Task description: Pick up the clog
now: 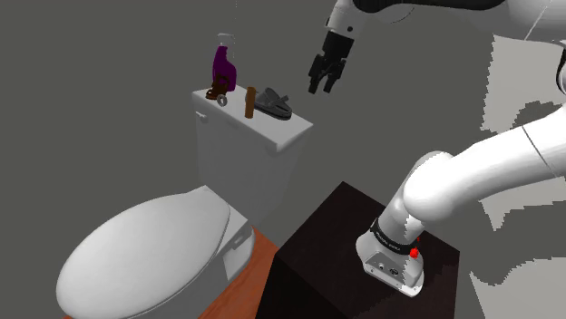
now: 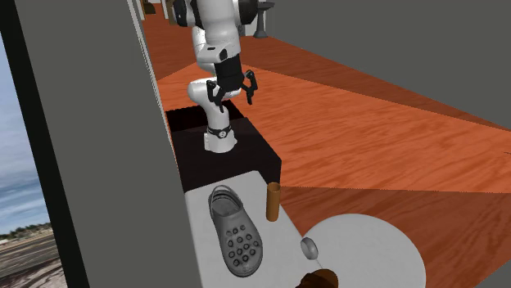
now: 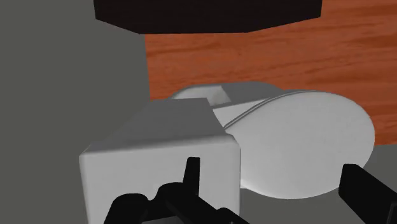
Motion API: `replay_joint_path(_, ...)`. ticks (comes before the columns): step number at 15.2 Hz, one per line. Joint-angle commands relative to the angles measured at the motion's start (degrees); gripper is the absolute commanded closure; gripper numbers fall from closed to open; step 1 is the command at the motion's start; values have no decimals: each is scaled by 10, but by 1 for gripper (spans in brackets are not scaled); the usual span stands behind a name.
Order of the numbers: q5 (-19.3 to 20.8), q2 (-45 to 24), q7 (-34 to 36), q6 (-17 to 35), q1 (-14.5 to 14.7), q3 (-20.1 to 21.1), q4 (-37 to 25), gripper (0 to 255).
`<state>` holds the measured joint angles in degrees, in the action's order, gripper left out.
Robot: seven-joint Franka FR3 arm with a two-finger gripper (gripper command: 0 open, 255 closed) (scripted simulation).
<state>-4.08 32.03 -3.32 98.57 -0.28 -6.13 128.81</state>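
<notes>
Gripper: the black gripper (image 1: 324,87) is held in the air above the tank (image 1: 238,152), off the end of the tank that lies nearest the stand (image 1: 336,240). Nothing is touched by it.
Fingers: the fingers (image 2: 250,87) are spread well apart and nothing is grasped between them. They are also seen parted in the wrist view, with the tank ahead of them.
Clog: the grey clog (image 1: 275,105) is laid sole down on top of the tank, at the end nearest the stand. Its opening is turned up, and its perforated toe is pointed along the tank, away from the stand. It is well apart from the gripper.
Brown cylinder: a brown cylinder (image 1: 249,102) is stood upright on the tank top, just beside the clog, on the side of the tank towards the toilet lid (image 1: 145,249).
Purple spray bottle: a purple spray bottle (image 1: 223,62) is stood upright at the far end of the tank from the clog. A small brown thing (image 1: 216,90) and a small round grey thing (image 1: 222,101) are set close by it on the tank top.
Toilet lid: it is shut, in front of and below the tank.
Floor: red-brown wood boards (image 2: 368,123) are seen below and beyond the tank.
</notes>
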Motion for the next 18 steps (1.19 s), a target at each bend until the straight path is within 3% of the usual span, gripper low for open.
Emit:
replay_joint_path(1,2,-38,-8,25,0,-6,-18,0)
replay_joint_path(10,-4,-216,-47,111,-4,-32,-132,0)
replay_joint_path(18,-28,-383,-80,142,-15,-49,-285,0)
